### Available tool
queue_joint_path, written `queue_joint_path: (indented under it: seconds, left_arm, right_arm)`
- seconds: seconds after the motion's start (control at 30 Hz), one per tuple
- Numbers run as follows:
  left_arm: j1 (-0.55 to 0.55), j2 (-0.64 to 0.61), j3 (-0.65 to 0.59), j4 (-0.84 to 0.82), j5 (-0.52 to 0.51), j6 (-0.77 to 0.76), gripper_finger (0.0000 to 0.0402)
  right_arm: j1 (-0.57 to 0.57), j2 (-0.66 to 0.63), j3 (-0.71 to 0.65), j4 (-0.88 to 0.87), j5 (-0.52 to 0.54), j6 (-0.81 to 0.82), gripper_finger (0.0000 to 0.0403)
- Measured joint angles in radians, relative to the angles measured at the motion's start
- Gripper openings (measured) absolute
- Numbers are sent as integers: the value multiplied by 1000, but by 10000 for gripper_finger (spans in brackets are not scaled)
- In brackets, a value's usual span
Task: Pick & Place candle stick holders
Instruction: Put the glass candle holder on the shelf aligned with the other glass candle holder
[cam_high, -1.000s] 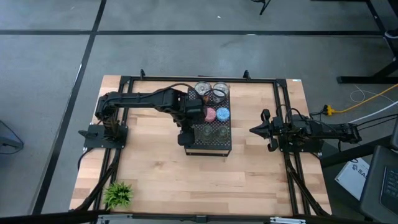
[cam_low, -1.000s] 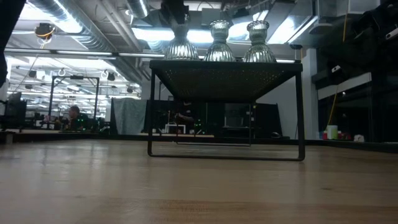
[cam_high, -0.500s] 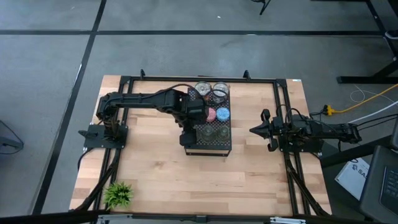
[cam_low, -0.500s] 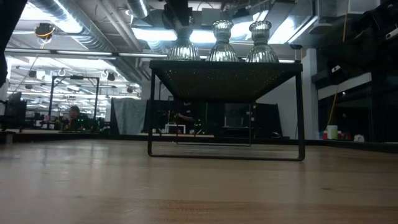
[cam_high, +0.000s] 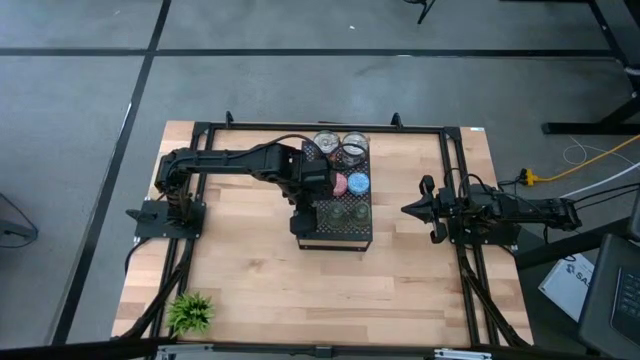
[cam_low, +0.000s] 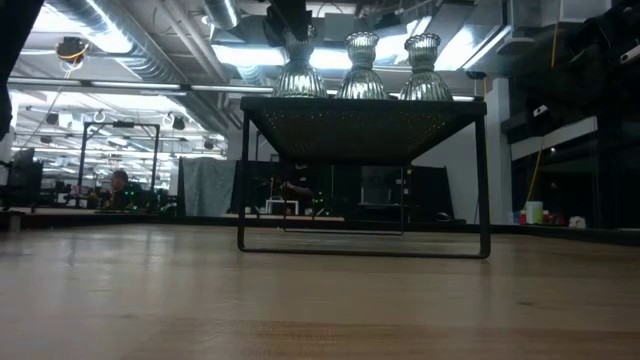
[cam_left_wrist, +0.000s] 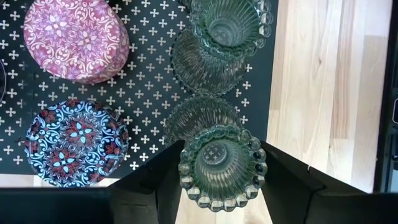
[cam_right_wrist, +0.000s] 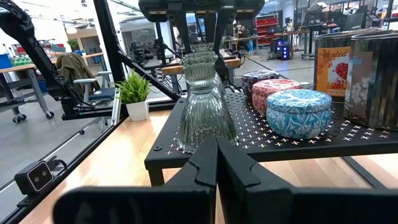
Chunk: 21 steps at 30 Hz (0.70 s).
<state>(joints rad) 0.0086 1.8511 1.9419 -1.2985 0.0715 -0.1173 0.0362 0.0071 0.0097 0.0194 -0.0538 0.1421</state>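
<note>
step: place/release | left gripper (cam_left_wrist: 222, 186) clamps glass holder (cam_left_wrist: 222, 167) at front-left of black tray (cam_high: 360, 232) | right gripper (cam_high: 408, 209) closed, idle beside tray | next: likely left gripper opens and lets go of the holder

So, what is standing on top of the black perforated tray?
On the black tray: three ribbed glass holders, the left gripper around one, a pink tin, a blue tin, two larger tins. The arm covers part of the tray.
</note>
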Motion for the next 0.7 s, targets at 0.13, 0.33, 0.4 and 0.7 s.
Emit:
queue_joint_path:
  seconds: [0.13,0.33,0.4,0.7]
  left_arm:
    - [0,0,0,-1,0,0,180]
    - [0,0,0,-9,2,0,176]
    - [0,0,0,-10,3,0,177]
    - [0,3,0,-18,13,0,178]
  right_arm:
    - [0,0,0,0,0,0,5]
    - [0,0,0,0,0,0,5]
    - [0,0,0,0,0,0,5]
    - [0,0,0,0,0,0,5]
